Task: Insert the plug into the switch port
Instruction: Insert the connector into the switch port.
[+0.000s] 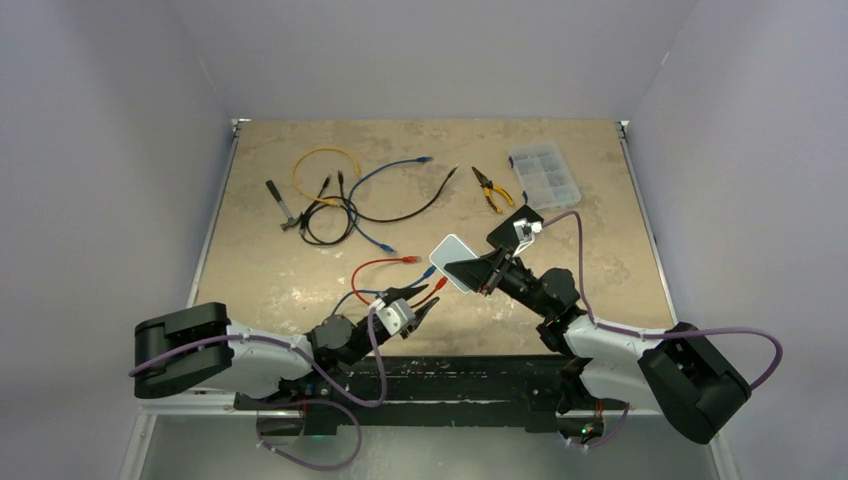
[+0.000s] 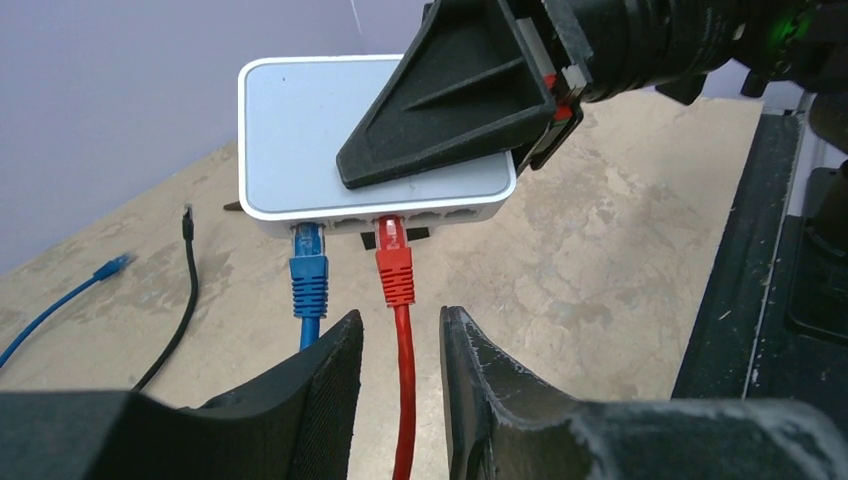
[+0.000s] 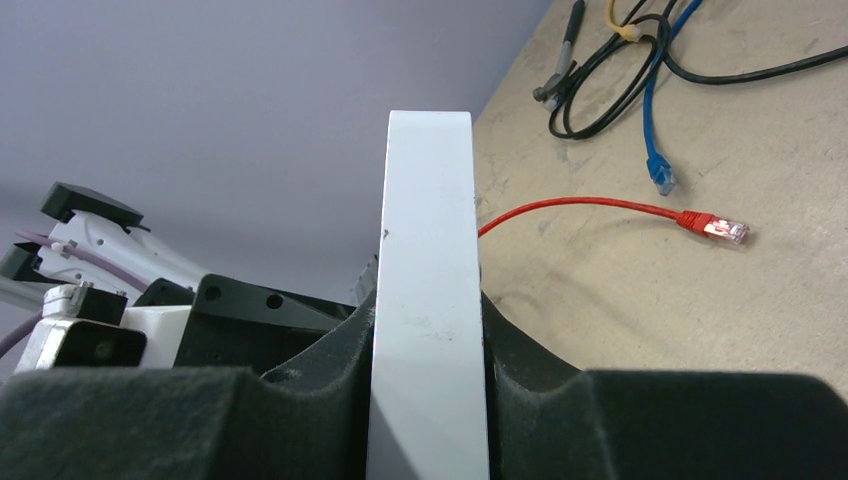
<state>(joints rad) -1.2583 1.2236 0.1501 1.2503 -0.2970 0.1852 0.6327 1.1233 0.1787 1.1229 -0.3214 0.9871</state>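
Observation:
My right gripper (image 1: 478,270) is shut on the white switch (image 1: 450,256), holding it edge-on above the table; its pads press both flat faces of the switch (image 3: 430,250). In the left wrist view the switch (image 2: 300,130) faces me with a red plug (image 2: 394,250) and a blue plug (image 2: 309,265) both seated in its front ports. My left gripper (image 2: 400,318) straddles the red cable (image 2: 404,400) just behind the red plug, jaws open with a gap on each side. The red cable's other plug (image 3: 712,224) lies loose on the table.
A tangle of black, yellow and blue cables (image 1: 330,195) lies at the back left beside a small black tool (image 1: 281,204). Yellow-handled pliers (image 1: 490,190) and a clear parts box (image 1: 543,172) sit at the back right. A black cable (image 2: 188,280) lies left of the switch.

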